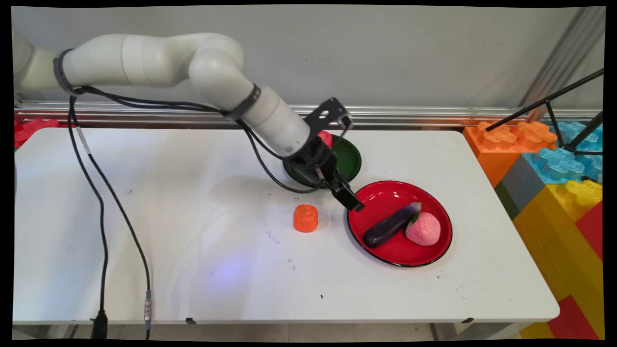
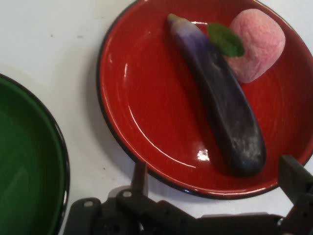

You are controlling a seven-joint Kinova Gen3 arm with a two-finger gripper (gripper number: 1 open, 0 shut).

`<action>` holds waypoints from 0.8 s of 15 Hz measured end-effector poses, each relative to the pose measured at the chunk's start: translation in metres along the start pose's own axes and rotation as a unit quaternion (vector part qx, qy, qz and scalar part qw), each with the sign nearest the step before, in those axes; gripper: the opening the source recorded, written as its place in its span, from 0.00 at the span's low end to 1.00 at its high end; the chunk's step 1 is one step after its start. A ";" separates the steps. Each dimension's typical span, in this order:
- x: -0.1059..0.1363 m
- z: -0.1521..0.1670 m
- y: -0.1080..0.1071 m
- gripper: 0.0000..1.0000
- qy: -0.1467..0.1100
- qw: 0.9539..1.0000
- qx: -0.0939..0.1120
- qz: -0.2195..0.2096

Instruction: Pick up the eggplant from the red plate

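Black two-finger end effector hangs over the near-left rim of the glossy red round plate, centre-right of frame, fingers spread wide, holding nothing. On the plate: dark purple toy eggplant lying diagonal, touching a pink foam peach with a green leaf. Dark green plate sits behind; orange foam block lies on the white counter just left.
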State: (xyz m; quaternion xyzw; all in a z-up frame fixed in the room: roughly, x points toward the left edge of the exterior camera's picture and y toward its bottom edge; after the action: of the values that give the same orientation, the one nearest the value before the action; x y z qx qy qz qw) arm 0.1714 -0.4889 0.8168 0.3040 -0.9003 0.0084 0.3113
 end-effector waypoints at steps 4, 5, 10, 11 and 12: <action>0.005 0.021 0.018 1.00 -0.001 1.000 0.018 -0.010; 0.006 0.028 0.023 1.00 -0.001 1.000 0.023 -0.015; 0.010 0.056 0.043 1.00 0.001 0.999 0.033 -0.039; 0.010 0.061 0.046 1.00 0.001 0.999 0.033 -0.042; 0.011 0.067 0.049 1.00 0.002 0.998 0.034 -0.046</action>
State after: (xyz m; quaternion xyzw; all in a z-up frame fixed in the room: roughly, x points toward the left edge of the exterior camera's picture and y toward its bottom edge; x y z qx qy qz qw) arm 0.1003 -0.4686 0.7774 0.3554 -0.8838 0.0254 0.3031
